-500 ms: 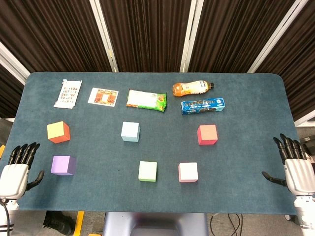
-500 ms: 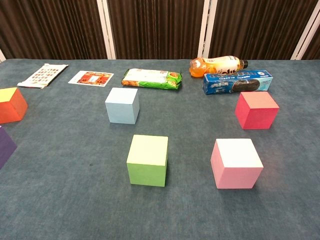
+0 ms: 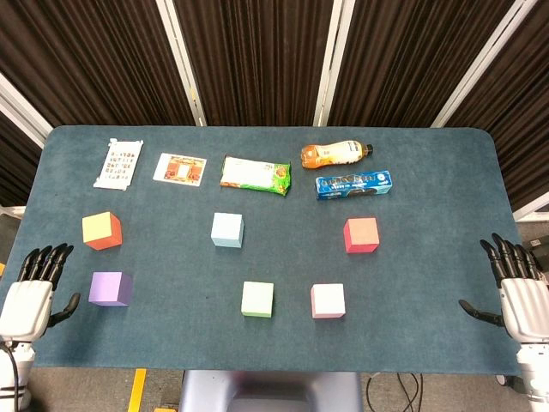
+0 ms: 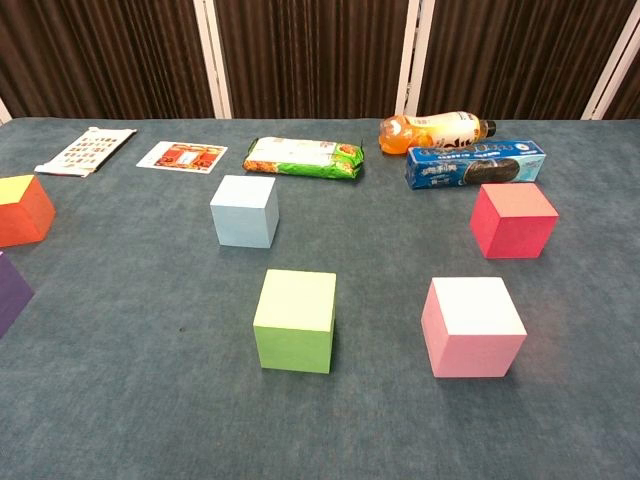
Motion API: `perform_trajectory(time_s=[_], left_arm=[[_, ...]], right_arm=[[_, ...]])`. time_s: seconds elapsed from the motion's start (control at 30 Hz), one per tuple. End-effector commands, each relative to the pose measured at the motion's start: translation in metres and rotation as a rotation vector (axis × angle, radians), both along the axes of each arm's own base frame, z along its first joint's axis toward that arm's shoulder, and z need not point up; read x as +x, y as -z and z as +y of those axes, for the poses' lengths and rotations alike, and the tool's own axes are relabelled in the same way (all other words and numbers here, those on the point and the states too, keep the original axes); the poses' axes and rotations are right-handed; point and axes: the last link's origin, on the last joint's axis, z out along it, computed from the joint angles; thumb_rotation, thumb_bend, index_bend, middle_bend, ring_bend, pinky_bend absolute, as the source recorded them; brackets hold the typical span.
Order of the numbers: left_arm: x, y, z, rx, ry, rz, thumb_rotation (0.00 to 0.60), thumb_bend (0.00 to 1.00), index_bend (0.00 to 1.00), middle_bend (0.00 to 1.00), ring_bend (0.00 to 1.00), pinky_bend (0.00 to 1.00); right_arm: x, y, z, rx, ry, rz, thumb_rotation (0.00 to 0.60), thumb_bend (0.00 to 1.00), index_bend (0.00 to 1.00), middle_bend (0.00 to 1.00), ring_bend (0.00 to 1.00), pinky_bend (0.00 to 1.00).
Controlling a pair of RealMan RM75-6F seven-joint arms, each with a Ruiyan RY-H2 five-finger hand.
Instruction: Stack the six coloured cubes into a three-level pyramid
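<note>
No brand name or other writing could be read on any package.

Taking the light blue cube (image 3: 227, 230) as the landmark, the left hand (image 3: 27, 300) lay far to its left at the bench (image 3: 429, 172) edge, empty, fingers spread apart. The orange cube (image 3: 102, 230), yellow on top, sat level with the landmark and well to its left; the purple cube (image 3: 111, 288) sat left of it and nearer the front. Behind the landmark, along the far side, lay a white printed packet (image 3: 118, 163), a card with a red picture (image 3: 180, 168), and a green snack bag (image 3: 256, 174). The green cube (image 3: 257, 299) stood in front of the landmark, slightly right. The pink cube (image 3: 328, 300) stood further right, beside the green one but apart from it. An orange drink bottle (image 3: 335, 154) lay on its side behind and right, with a blue biscuit box (image 3: 353, 184) just in front of it. The red cube (image 3: 361, 235) sat level with the landmark, well right. All six cubes rested singly, none touching. The right hand (image 3: 521, 296) lay far right, empty, fingers apart.
</note>
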Motion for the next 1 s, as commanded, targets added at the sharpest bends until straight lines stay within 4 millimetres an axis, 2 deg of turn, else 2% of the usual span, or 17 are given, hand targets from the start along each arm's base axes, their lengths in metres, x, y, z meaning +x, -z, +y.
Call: perform_trajectory(time_s=[0.03,0.3,0.53,0.7,1.0], left_arm=[[0.004,-0.002,0.023,-0.025,0.018,-0.018,0.6,0.36,0.06,0.07,0.04,0.07],[0.006,0.002,0.092,-0.111,-0.046,-0.065,0.6,0.36,0.11,0.11,0.09,0.12],[0.005,0.018,0.137,-0.184,-0.136,-0.068,0.6,0.36,0.11,0.13,0.1,0.14],[-0.001,0.029,0.154,-0.252,-0.219,-0.066,0.6,0.36,0.03,0.09,0.07,0.13],[-0.003,0.035,0.155,-0.298,-0.284,-0.095,0.6,0.34,0.0,0.02,0.02,0.12]], right_arm=[[0.004,-0.006,-0.002,0.003,-0.02,0.01,0.6,0.03,0.0,0.01,0.0,0.09],[0.019,-0.023,-0.008,0.002,-0.074,0.026,0.6,0.03,0.0,0.01,0.0,0.1],[0.022,-0.023,-0.015,0.009,-0.081,0.037,0.6,0.03,0.0,0.01,0.0,0.1],[0.025,-0.02,-0.018,0.019,-0.086,0.042,0.6,0.03,0.0,0.01,0.0,0.1],[0.023,-0.017,-0.021,0.022,-0.064,0.042,0.6,0.03,0.0,0.01,0.0,0.1]])
